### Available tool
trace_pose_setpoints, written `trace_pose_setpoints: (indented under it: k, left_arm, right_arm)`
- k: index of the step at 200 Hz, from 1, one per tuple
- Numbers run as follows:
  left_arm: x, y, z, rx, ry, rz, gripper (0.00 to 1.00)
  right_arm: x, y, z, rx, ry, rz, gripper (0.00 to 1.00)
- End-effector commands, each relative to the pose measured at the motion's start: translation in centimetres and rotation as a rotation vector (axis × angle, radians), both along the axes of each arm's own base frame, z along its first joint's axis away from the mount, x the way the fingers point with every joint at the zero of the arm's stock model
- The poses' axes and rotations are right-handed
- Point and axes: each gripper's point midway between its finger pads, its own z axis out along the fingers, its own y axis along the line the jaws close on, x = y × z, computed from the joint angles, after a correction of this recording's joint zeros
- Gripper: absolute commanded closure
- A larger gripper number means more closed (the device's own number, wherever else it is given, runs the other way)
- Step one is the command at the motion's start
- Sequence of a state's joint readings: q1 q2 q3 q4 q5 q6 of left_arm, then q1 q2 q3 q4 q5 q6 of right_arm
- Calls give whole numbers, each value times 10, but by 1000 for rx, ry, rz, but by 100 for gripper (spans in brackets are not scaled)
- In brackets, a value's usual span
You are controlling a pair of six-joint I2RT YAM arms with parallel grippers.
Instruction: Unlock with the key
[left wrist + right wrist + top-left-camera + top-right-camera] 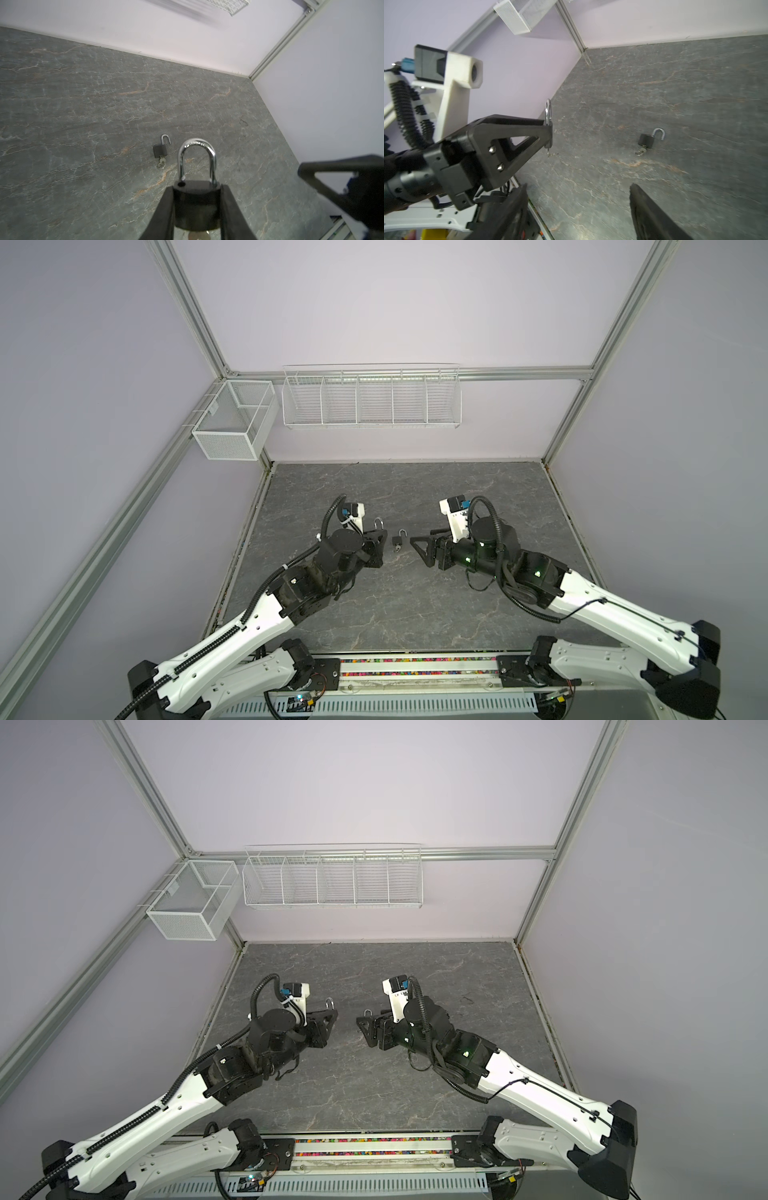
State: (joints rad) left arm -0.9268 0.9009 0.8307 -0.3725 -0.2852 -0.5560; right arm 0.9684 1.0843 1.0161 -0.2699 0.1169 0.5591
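The left fingers [164,214] pinch the black body of a padlock [196,205] from 2 sides. Its silver shackle [197,143] rises past the fingertips with 1 leg lifted out of its hole, and a key [197,235] sits in the opposite end, between the fingers. The right fingers [645,216] are spread wide, gripping nothing. Between the 2 sets of fingertips a second padlock [397,542] lies on the grey surface [415,614] — shackle swung open, a second key [161,164] in its keyhole.
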Motion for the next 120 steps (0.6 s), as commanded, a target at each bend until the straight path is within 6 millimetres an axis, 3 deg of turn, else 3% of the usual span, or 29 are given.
trace_pose_setpoints:
  k: [1,22,61,120]
  left_arm:
    - [-11,-20,-6,30,-89,-128,100]
    - [-18,-32,-27,62,-112,-182,100]
    - [-36,-58,-42,19,-226,-308,100]
    - [-35,-69,-66,56,-250,-341,100]
  right_arm:
    - [-3,-26,-25,-176,9,-15,17]
    - [-7,-37,-30,-237,16,-10,14]
    - [-9,-50,-35,-315,37,-11,7]
    - [-4,-30,-38,-377,73,62,5]
